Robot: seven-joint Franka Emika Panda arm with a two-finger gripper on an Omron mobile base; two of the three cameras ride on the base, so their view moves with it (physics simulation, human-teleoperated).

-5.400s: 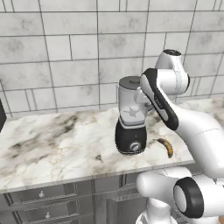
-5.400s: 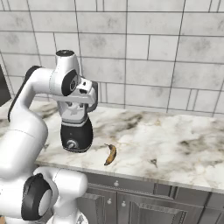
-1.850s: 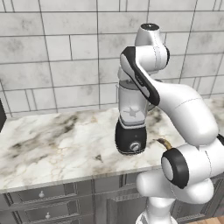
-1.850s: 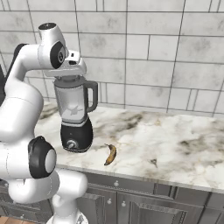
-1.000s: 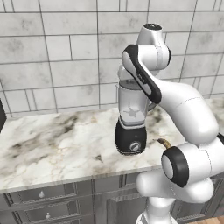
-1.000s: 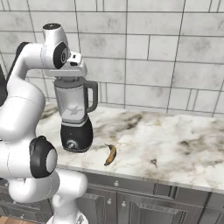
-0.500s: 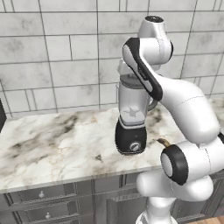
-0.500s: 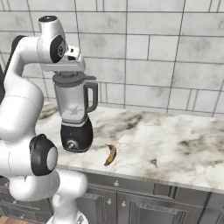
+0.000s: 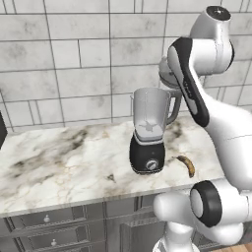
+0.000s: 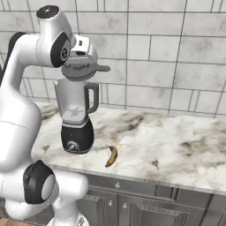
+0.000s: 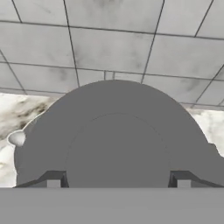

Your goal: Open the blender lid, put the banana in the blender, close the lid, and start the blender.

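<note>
The blender (image 9: 147, 147) stands on the marble counter with its clear jar (image 10: 74, 99) open at the top. My gripper (image 10: 82, 62) is shut on the central knob of the blender lid (image 10: 84, 69), a dark grey disc held level just above the jar rim and a little to its right. In the hand view the lid (image 11: 116, 140) spreads wide in front of my fingertips (image 11: 52, 180). From the left base view the lid (image 9: 164, 74) peeks out behind my arm. The banana (image 9: 187, 165) lies on the counter right of the blender base, also seen as a banana (image 10: 112, 155) near the front edge.
The counter (image 10: 176, 145) stretches wide to the right of the blender. A tiled wall (image 10: 167, 53) stands close behind it. Drawers (image 9: 49, 231) run under the counter's front edge. A small dark speck (image 9: 112, 177) lies left of the blender base.
The lid has come off the jar: half a second ago it sat at the rim, now it hangs a little above it and to the right. Blender and banana have stayed put.
</note>
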